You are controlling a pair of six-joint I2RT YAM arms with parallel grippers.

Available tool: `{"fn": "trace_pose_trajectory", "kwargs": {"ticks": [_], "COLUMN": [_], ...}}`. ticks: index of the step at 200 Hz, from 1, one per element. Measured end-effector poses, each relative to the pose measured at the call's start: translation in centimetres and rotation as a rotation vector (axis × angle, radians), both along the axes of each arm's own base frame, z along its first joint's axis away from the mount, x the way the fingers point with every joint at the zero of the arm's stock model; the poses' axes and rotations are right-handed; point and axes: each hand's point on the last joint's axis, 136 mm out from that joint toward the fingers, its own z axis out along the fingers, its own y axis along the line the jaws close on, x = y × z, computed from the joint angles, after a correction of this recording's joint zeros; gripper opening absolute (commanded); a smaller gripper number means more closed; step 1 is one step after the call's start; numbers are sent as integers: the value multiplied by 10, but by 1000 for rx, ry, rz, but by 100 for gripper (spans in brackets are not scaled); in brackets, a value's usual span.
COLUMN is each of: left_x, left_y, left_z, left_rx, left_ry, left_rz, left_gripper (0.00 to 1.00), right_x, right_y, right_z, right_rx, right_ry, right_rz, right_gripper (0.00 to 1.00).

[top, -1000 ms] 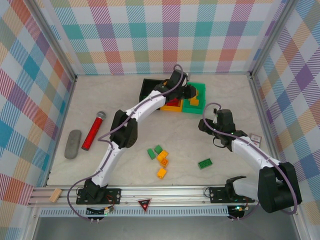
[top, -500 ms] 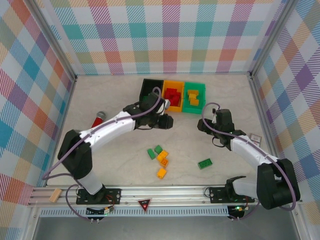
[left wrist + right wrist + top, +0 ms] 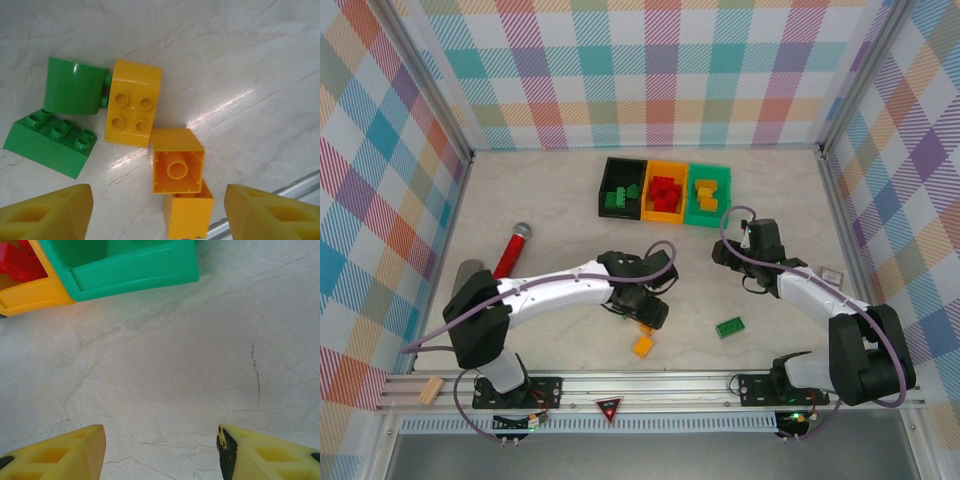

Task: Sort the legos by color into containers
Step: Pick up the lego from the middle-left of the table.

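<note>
I am hovering my left gripper (image 3: 157,202), wide open and holding nothing, with the upside-down orange lego (image 3: 177,167) right under it, getting ready to grab it.

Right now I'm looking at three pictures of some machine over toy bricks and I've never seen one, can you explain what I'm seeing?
These are two robot arms bolted at the near edge of a table, each ending in a two-finger gripper. The wide picture looks down from above and behind them. The two close-ups come from cameras on the wrists, where the yellow wedges are the gripper's own fingers. At the back stand three joined bins: the black bin holds green bricks, the orange bin red bricks, the green bin yellow-orange bricks. The left gripper hangs open over a loose cluster of green and yellow-orange bricks. The right gripper is open above bare table near the green bin. A lone green brick and a red-and-grey stick lie apart. Nothing is held.
</note>
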Motion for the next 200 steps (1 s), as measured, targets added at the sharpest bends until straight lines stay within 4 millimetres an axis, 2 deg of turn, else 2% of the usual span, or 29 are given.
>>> {"fn": "trace_pose_trajectory", "kwargs": {"ticks": [28, 40, 62, 105, 110, 125, 137, 156, 200], "left_x": [-4, -4, -3, -9, -9, -10, -9, -9, -4], "left_y": [5, -3, -12, -16, -16, -17, -17, -17, -19], "left_z": [-24, -24, -29, -48, -49, -49, -49, -49, -45], "left_rx": [99, 86, 80, 127, 131, 130, 130, 131, 129], "left_ry": [21, 22, 21, 44, 45, 43, 42, 41, 14], "left_rz": [-7, -8, -6, -30, -30, -29, -30, -32, -32], "left_gripper": [72, 71, 56, 55, 54, 43, 42, 34, 32], "right_x": [0, 0, 0, 0, 0, 0, 0, 0, 0], "right_y": [1, 1, 1, 1, 1, 1, 1, 1, 1], "right_z": [1, 1, 1, 1, 1, 1, 1, 1, 1], "right_rx": [3, 3, 3, 5, 6, 6, 6, 6, 6], "right_ry": [-2, -2, -3, -4, -4, -4, -4, -4, -4], "right_rz": [2, 2, 2, 4, 5, 5, 5, 5, 5], "right_gripper": [61, 61, 61, 61, 61, 61, 61, 61, 62]}}
